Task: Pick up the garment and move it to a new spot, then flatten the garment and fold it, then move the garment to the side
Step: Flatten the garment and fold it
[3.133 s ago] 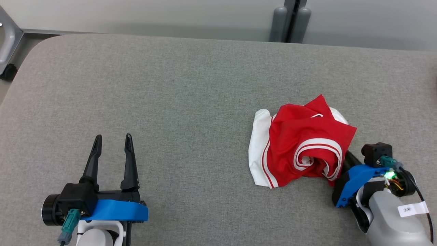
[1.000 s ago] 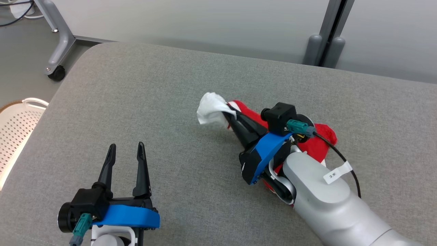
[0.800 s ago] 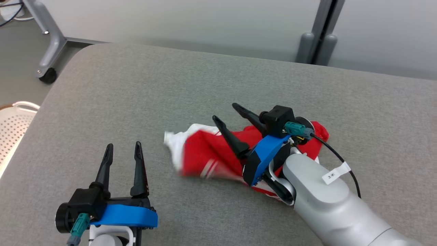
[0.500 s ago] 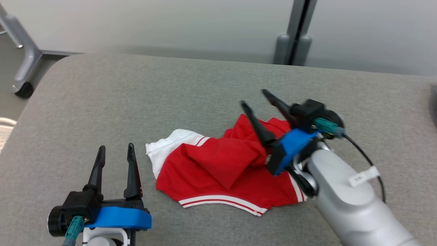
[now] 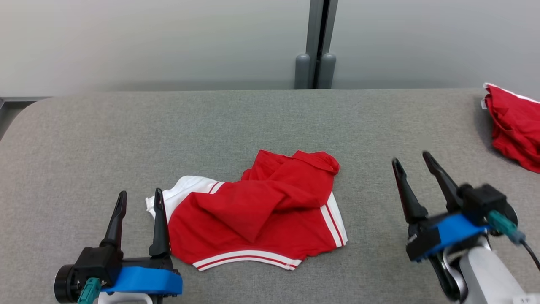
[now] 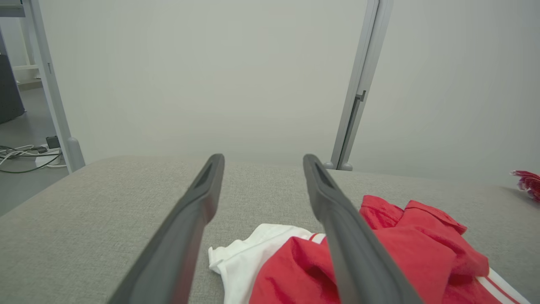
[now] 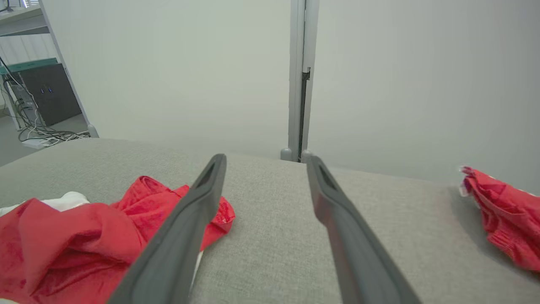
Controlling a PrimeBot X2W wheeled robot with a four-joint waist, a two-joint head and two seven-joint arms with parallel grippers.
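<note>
Two tools gape wide, nothing held: L tool [image 5: 140, 192] just beside crumpled garment [image 5: 253, 211], R tool [image 5: 410, 157] well apart.

Long black tapered fingers [image 5: 116, 219] join black housings [image 5: 95, 259], blue brackets [image 5: 143, 280], teal cable plugs [image 5: 500, 221] and a silver forearm [image 5: 485, 274].

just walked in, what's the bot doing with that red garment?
Nothing is held right now. The red and white garment lies rumpled near the middle of the grey table, not yet flattened or folded. The left gripper and right gripper are open on either side of it, neither gripping cloth. Another red garment sits at the table's far right.
</note>
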